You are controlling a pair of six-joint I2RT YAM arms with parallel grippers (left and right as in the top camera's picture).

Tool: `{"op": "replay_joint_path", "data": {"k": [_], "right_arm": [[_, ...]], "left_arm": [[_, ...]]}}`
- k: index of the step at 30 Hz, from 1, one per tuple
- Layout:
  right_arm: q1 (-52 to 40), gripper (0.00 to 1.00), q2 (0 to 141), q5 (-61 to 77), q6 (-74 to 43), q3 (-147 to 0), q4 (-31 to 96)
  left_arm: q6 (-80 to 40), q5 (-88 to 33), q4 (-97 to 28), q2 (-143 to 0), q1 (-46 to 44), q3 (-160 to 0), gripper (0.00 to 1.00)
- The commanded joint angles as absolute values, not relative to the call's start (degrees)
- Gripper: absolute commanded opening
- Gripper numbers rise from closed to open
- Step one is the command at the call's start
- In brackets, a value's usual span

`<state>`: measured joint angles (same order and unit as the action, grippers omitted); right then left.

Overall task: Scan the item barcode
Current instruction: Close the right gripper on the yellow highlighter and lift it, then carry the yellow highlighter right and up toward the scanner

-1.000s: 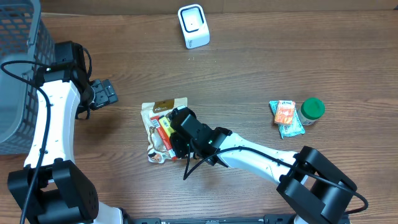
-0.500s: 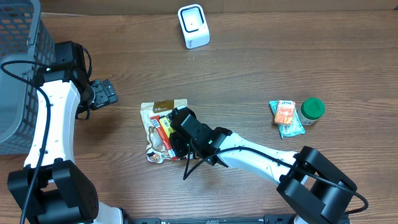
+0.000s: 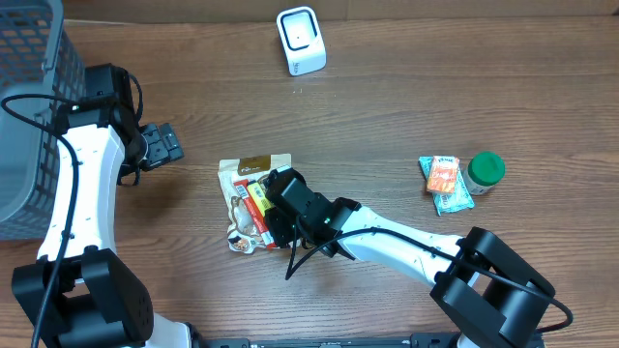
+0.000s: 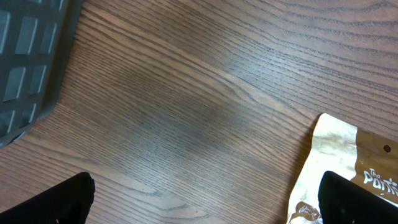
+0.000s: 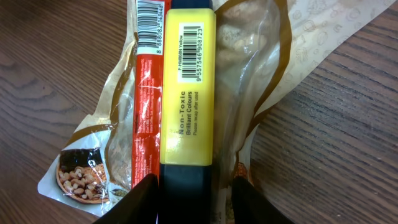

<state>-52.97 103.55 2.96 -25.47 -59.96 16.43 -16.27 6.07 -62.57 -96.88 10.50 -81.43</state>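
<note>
A yellow highlighter (image 5: 188, 81) with a black cap and a barcode label lies flat on a clear snack bag (image 5: 106, 124), next to a red packet. My right gripper (image 5: 194, 199) is open and straddles the black cap. Its left finger rests against the cap, while a gap shows on the right side. In the overhead view the highlighter (image 3: 256, 199) and bag (image 3: 248, 169) sit mid-table, partly under the right wrist. The white scanner (image 3: 301, 40) stands at the far edge. Left of the bag, my left gripper (image 3: 161, 145) hangs open over bare wood, holding nothing.
A grey mesh basket (image 3: 29, 106) fills the far left corner. An orange packet (image 3: 444, 178) on a teal wrapper and a green-lidded bottle (image 3: 486, 171) lie at the right. The bag's corner (image 4: 336, 155) shows beside the left gripper's right finger.
</note>
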Motion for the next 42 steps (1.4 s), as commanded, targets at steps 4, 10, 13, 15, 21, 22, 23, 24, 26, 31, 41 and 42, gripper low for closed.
{"op": "replay_joint_path", "data": {"k": [4,10,13,15,21,22,23,24,26,31,41,42], "right_arm": [[-53.3,0.19,104.1,3.7,-25.7,-60.1,15.4],[-52.9,0.19,99.5,1.5,-24.9,-63.0,17.3],[-53.0,0.19,95.4,-1.1,-22.1,-63.1,17.3],[-53.0,0.19,92.7,-1.5,-18.7,-63.1,17.7],[-53.0,0.18,87.9,-8.6,-10.5,-63.1,22.7],[-53.0,0.18,87.6,-11.2,-9.2,-63.1,23.7],[-53.0,0.19,87.4,-12.9,-8.1,-63.1,24.2],[-53.0,0.18,87.2,-14.4,-6.8,-63.1,24.6],[-53.1,0.18,86.8,-16.0,-5.3,-63.1,24.8],[-53.2,0.17,83.0,-23.7,-3.9,-63.1,24.8],[-53.2,0.15,78.7,-27.0,1.8,-63.1,25.1],[-53.2,0.15,78.9,-27.0,2.1,-63.1,25.4]], "left_arm": [[-15.4,6.2,-62.5,-97.3,10.1,-82.2,1.00],[-15.4,6.2,-62.5,-97.3,10.1,-82.2,1.00],[-15.4,6.1,-62.5,-97.3,10.1,-82.2,1.00],[-15.4,6.1,-62.5,-97.3,10.1,-82.2,1.00],[-15.4,6.1,-62.5,-97.3,10.1,-82.2,1.00],[-15.4,6.2,-62.5,-97.3,10.1,-82.2,1.00],[-15.4,6.2,-62.5,-97.3,10.1,-82.2,1.00],[-15.4,6.2,-62.5,-97.3,10.1,-82.2,1.00],[-15.4,6.2,-62.5,-97.3,10.1,-82.2,1.00],[-15.4,6.2,-62.5,-97.3,10.1,-82.2,1.00],[-15.4,6.1,-62.5,-97.3,10.1,-82.2,1.00],[-15.4,6.2,-62.5,-97.3,10.1,-82.2,1.00]]}}
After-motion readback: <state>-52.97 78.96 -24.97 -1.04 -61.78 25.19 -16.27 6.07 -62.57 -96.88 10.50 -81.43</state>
